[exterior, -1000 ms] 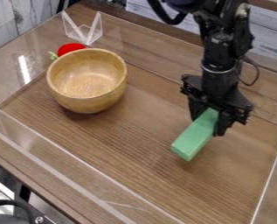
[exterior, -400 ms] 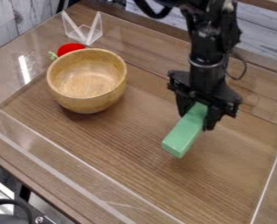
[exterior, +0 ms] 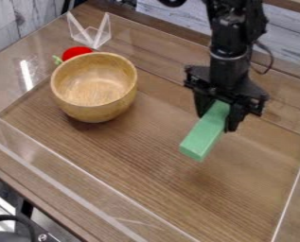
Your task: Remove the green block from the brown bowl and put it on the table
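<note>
One black robot arm (exterior: 232, 38) reached down from the top right of the frame, its tool (exterior: 224, 109) pointing straight down and clamped shut on the upper end of the single green block (exterior: 205, 135). The block, a flat, matte, light green bar with square edges, hung at a slant right of centre, its lower end toward the lower left and close to the surface (exterior: 127, 165); whether that end touched the wood could not be told. One brown bowl (exterior: 94, 87), round, thick-walled and of pale tan wood with visible grain, stood empty at the left of the frame, well apart from the block. One small red toy (exterior: 75, 54), shaped rather like a strawberry, sat just behind the bowl's upper left rim, partly hidden by it. The surface was a glossy brown wood-grain board running diagonally across the picture. Low clear acrylic walls (exterior: 63, 163) bordered it, one along the lower left edge catching pale reflections. A clear, pointed piece of the same acrylic (exterior: 92, 30) rose at the upper left corner behind the red toy.
</note>
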Motion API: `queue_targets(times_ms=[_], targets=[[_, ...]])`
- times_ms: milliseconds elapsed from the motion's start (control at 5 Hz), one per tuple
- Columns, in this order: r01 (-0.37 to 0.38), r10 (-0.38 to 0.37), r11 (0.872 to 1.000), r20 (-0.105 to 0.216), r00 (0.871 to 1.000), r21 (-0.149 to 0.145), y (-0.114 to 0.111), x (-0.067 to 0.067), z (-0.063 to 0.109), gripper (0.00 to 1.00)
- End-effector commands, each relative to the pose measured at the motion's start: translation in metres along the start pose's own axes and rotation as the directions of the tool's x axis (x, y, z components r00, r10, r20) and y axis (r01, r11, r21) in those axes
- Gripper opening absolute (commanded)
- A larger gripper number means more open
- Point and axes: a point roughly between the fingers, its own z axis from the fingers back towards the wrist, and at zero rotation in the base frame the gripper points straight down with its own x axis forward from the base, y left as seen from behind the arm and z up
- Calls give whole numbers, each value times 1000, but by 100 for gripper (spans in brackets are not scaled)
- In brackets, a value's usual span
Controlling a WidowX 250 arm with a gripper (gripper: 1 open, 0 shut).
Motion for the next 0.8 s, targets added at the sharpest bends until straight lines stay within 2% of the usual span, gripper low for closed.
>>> queue_targets(times_ms=[0,400,600], targets=[[22,-22,1000,64,998,-9,-11,12,22,0],[89,-88,996,55,995,-16,-23,20,1,0],[78,-77,997,48,996,-15,-28,27,-21,0]])
